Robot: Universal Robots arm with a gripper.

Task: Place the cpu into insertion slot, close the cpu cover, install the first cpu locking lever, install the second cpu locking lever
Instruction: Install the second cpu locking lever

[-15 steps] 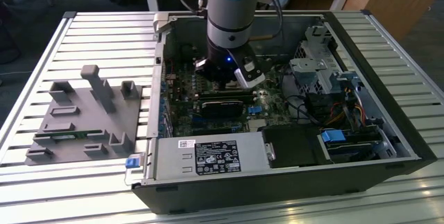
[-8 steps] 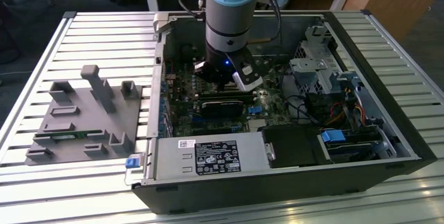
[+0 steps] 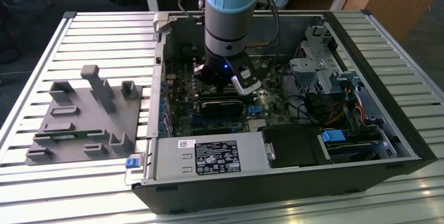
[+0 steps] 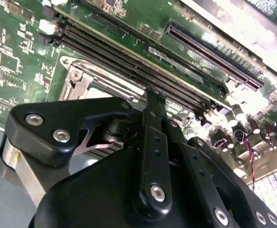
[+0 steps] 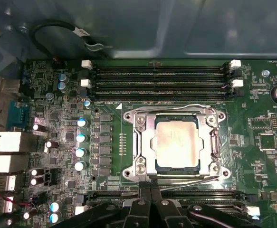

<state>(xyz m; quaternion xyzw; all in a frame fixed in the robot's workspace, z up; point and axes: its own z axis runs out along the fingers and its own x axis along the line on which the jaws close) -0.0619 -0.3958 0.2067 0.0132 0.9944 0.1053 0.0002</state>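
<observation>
Exterior view: arm (image 3: 227,21) reaching down from top centre into the open computer case (image 3: 388,130) on the slatted desk (image 3: 83,37), gripper (image 3: 225,86) low over the motherboard (image 3: 208,122) at mid-frame. Grey fixture (image 3: 83,115) at left, apart from the case.

Second wrist view: black gripper (image 4: 153,102) in the lower half, jaws pressed together, apparently pinching nothing. Behind them, part of the metal socket frame (image 4: 76,78) at centre left.

First wrist view: cpu (image 5: 177,140) seated in the socket, centre right. Cpu cover (image 5: 209,142) lying closed around it. Thin wire levers (image 5: 176,108) along the frame edges, latched or not hard to tell. Gripper tips (image 5: 151,190) at bottom centre, just beside the socket's edge.
</observation>
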